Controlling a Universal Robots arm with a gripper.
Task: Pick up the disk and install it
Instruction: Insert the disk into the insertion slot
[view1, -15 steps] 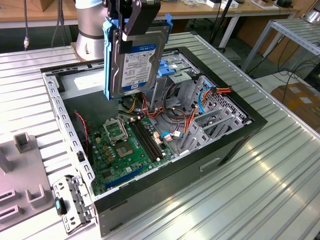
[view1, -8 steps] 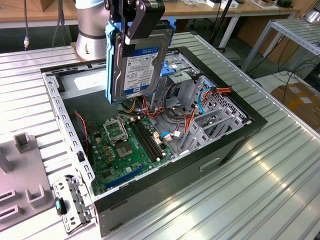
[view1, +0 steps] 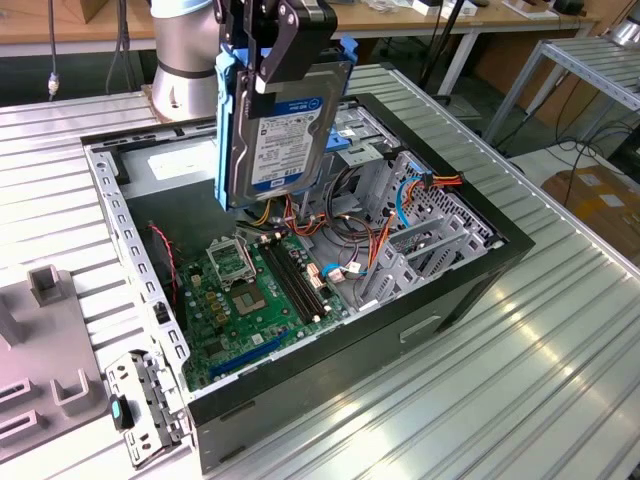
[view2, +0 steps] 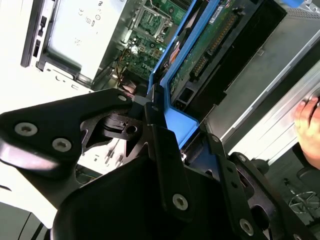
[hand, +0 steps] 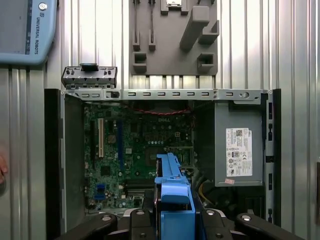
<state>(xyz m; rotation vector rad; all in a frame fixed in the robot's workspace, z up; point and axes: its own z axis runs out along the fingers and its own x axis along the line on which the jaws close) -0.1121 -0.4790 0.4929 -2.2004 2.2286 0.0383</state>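
The disk (view1: 285, 130) hangs upright above the open computer case (view1: 470, 275), its white-and-blue label facing the exterior view's camera and blue rails along its edges. My gripper (view1: 285, 45) is shut on the disk's top edge. In the first wrist view the disk's blue carrier rail (hand: 172, 195) sticks out from between the black fingers (hand: 140, 222), above the green motherboard (hand: 130, 145). In the second wrist view the disk's blue rail (view2: 175, 122) runs away from the fingers (view2: 165, 165).
Inside the case lie the motherboard (view1: 255, 295), loose cables (view1: 345, 250), a metal drive cage (view1: 420, 215) and a grey power-supply box (hand: 239, 145). A grey fixture plate (hand: 172, 35) lies on the ribbed table beside the case. A hand (view2: 307, 117) shows near the case's side.
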